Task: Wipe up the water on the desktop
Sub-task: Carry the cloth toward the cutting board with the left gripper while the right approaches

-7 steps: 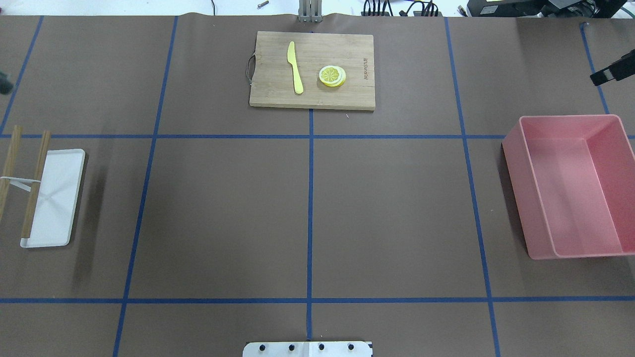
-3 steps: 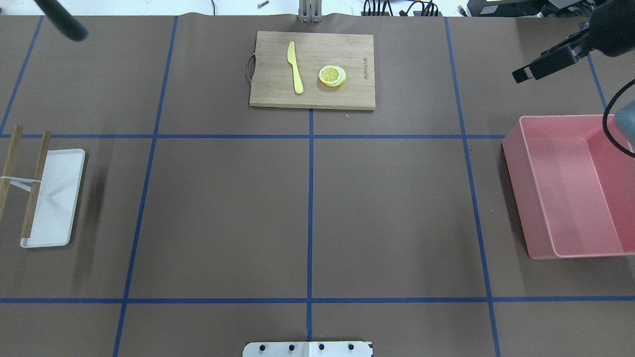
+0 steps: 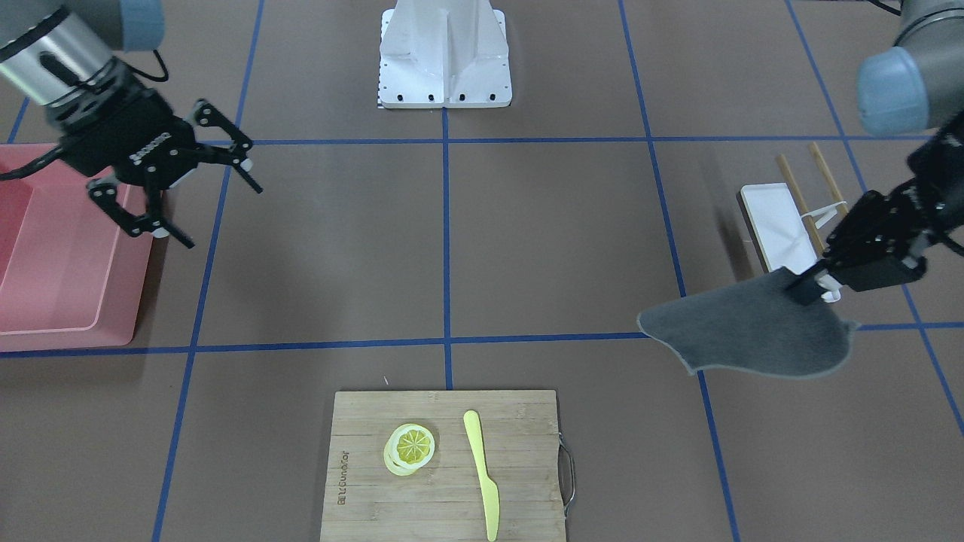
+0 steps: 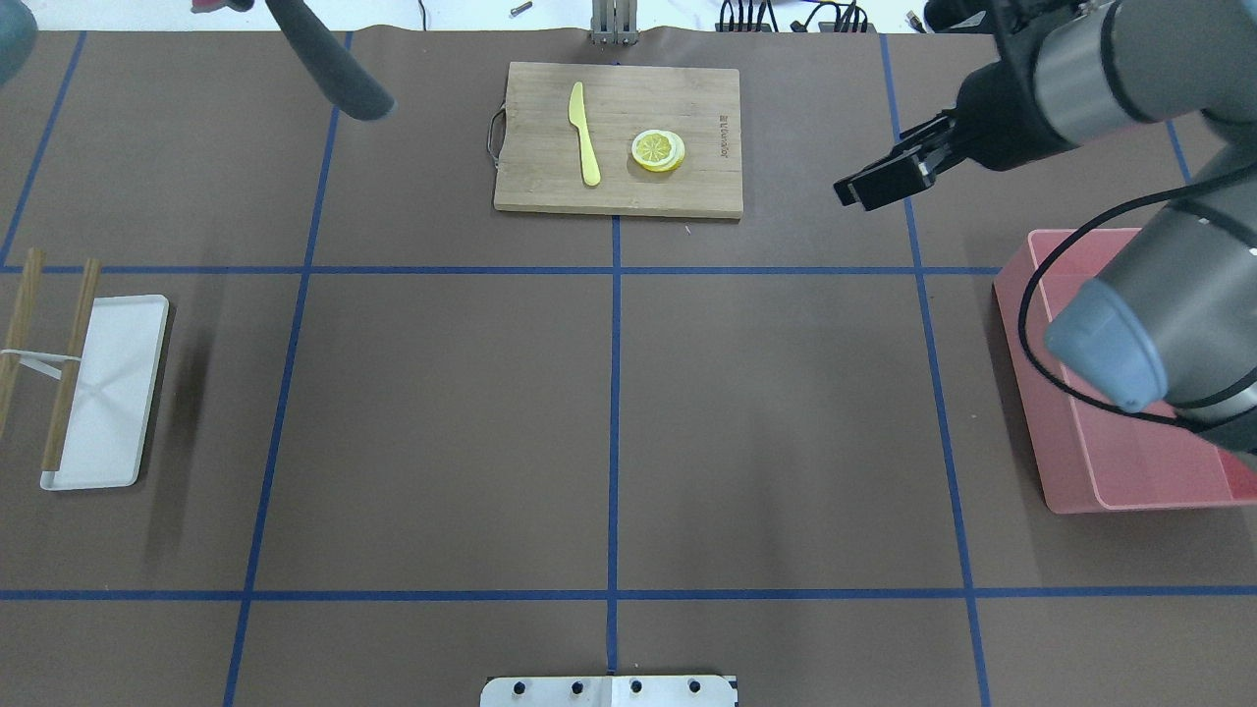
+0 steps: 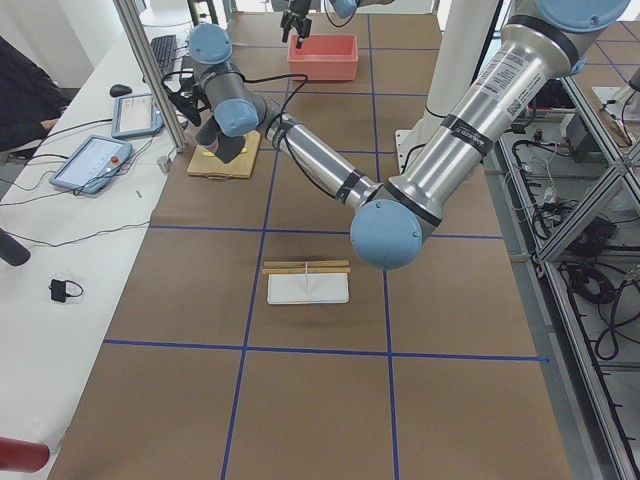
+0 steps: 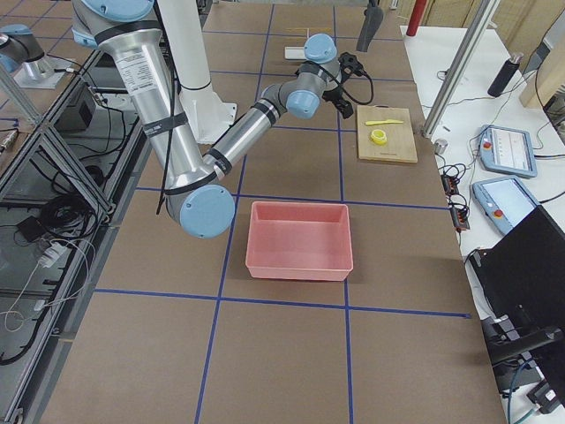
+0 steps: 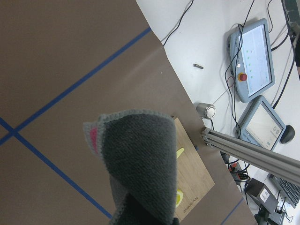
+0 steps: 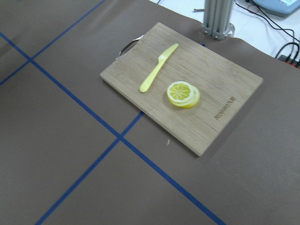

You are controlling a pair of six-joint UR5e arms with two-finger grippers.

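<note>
Cloth (image 3: 753, 331), left pincer (image 3: 812, 284) farther over desktop (image 3: 542, 241)

Cutting board (image 4: 617, 137), yellow knife (image 4: 583, 133), lemon slices (image 4: 657, 150), pink bin (image 4: 1059, 457)

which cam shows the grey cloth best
The exterior front-facing view: the grey cloth hangs whole from the left hand. Overhead catches only a dark strip at the top; the left wrist view shows a close-up fold.

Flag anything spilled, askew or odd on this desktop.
No wet patch shows on the desktop, though water may be too faint to see. The pink bin sits slightly skewed to the tape lines. Otherwise nothing stands out.
</note>
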